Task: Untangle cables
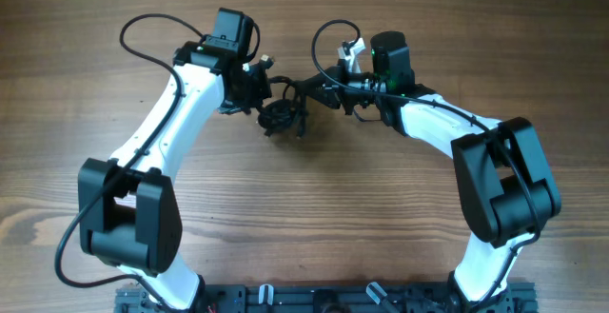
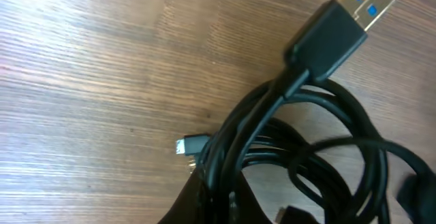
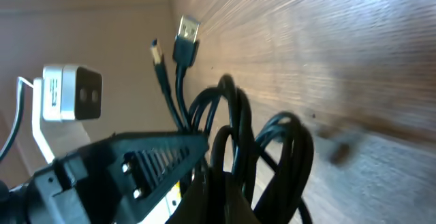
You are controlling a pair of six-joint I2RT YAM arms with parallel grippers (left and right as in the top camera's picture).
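The cables (image 1: 282, 116) hang as a small black knotted bundle between my two grippers at the far middle of the table. My left gripper (image 1: 257, 92) holds the bundle's left side and my right gripper (image 1: 322, 92) its right side. In the left wrist view the left gripper (image 2: 221, 203) is shut on black cords (image 2: 272, 115), with a blue-tongued USB plug (image 2: 344, 23) and a small connector (image 2: 187, 146) sticking out. From the right wrist, the right gripper (image 3: 216, 197) is shut on looped cords (image 3: 235, 125); a USB plug (image 3: 186, 39) and a thin plug (image 3: 157, 52) point away.
Wooden table (image 1: 314, 208) all around. The arms' own thicker wires arc behind the left wrist (image 1: 143, 32) and the right wrist (image 1: 324, 37). The left arm's jaw and white wrist camera (image 3: 71, 91) stand close to the right gripper.
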